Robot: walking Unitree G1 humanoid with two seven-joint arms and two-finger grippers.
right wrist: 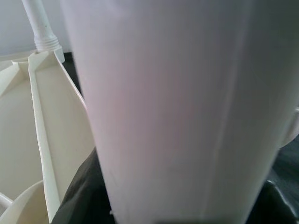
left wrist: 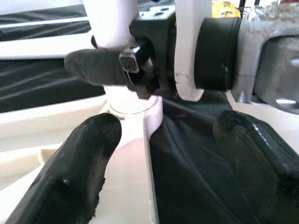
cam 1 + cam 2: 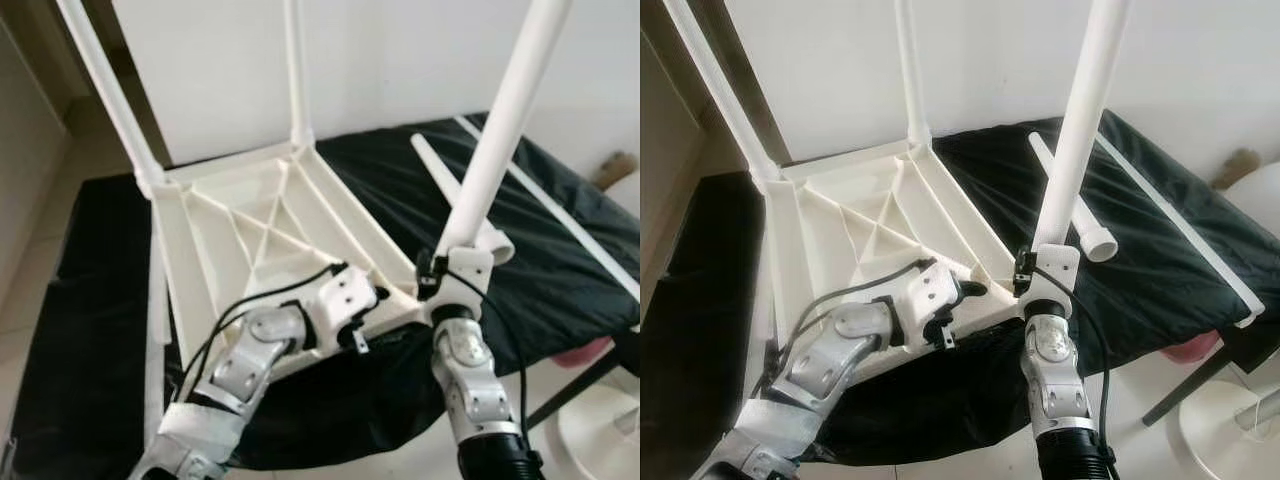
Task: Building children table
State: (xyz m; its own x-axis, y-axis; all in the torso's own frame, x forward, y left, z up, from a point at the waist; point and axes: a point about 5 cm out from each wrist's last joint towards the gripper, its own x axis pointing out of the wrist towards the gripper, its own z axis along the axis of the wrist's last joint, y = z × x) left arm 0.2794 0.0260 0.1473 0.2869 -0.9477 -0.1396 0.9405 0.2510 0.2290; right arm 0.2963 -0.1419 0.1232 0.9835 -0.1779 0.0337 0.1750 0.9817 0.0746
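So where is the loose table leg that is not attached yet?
The loose leg lies on the black cloth, on the robot's right, just behind the upright leg held by the right gripper.

You get soft, even daylight with a hazy, low-contrast cast in both eye views. The white wall point(image 3: 400, 60) washes out. The table leg point(image 1: 177, 112) blurs at close range, and the left gripper's fingers point(image 2: 79, 182) look soft.

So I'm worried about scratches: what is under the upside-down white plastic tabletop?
A black cloth lies under the upside-down white plastic tabletop, spreading past its edges and hanging over the front. Whatever supports the cloth is covered and cannot be seen.
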